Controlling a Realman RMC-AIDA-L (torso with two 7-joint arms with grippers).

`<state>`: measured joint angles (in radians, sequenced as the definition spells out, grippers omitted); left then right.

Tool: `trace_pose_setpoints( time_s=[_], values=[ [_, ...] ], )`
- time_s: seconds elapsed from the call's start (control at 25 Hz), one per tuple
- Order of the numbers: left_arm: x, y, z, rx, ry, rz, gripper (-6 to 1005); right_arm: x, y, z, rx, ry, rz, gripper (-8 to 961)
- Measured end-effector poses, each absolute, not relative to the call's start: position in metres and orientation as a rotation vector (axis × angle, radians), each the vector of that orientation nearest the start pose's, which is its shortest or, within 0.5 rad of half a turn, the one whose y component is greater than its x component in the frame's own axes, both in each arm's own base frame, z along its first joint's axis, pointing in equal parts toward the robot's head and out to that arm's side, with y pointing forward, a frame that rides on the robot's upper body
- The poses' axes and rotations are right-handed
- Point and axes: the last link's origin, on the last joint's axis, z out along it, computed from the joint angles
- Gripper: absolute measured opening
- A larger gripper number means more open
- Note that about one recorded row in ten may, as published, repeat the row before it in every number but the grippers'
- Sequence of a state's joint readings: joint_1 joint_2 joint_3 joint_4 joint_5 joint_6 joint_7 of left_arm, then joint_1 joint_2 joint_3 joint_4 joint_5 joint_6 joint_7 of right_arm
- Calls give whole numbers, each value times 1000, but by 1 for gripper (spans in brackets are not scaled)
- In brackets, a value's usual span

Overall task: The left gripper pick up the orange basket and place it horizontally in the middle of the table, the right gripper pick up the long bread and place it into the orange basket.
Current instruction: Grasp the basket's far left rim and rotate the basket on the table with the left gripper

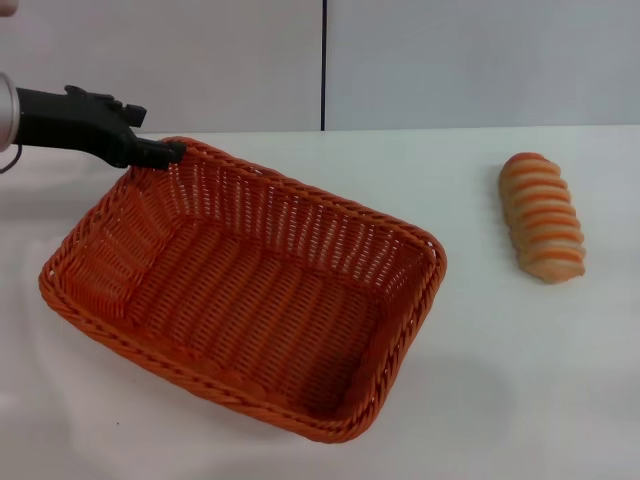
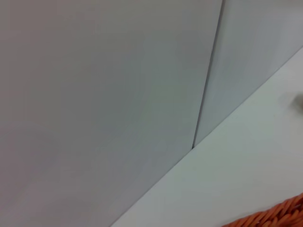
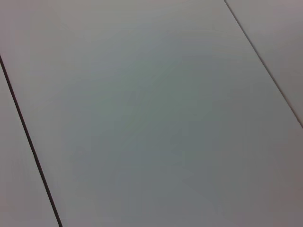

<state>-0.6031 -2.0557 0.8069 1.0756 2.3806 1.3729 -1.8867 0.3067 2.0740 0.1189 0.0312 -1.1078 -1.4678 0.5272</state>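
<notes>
Behind my workspace stands a plain pale grey wall (image 1: 200,60), rising from the far edge of the table (image 1: 560,380). It is made of flat panels, and in my head view one thin dark vertical seam (image 1: 323,65) splits it a little right of the middle, running down to that far edge. My left wrist camera shows the same wall (image 2: 94,94) close up, with its seam (image 2: 208,75) ending where the wall meets the tabletop. My right wrist camera sees only smooth grey panelling (image 3: 151,113), crossed by one dark slanting seam (image 3: 28,137) and a second, fainter seam (image 3: 265,66).
</notes>
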Motion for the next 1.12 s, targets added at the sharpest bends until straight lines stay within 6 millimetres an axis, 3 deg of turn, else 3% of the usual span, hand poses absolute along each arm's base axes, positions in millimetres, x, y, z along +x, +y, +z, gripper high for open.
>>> trace_pose_setpoints(
  time_s=[0.4, 1.12],
  values=[
    [-248, 399, 45, -2522, -678, 24, 635, 400, 253, 70, -950, 718, 956, 813],
    [-252, 397, 40, -2518, -664, 67, 604, 402, 254, 68, -950, 741, 944, 814]
  ],
)
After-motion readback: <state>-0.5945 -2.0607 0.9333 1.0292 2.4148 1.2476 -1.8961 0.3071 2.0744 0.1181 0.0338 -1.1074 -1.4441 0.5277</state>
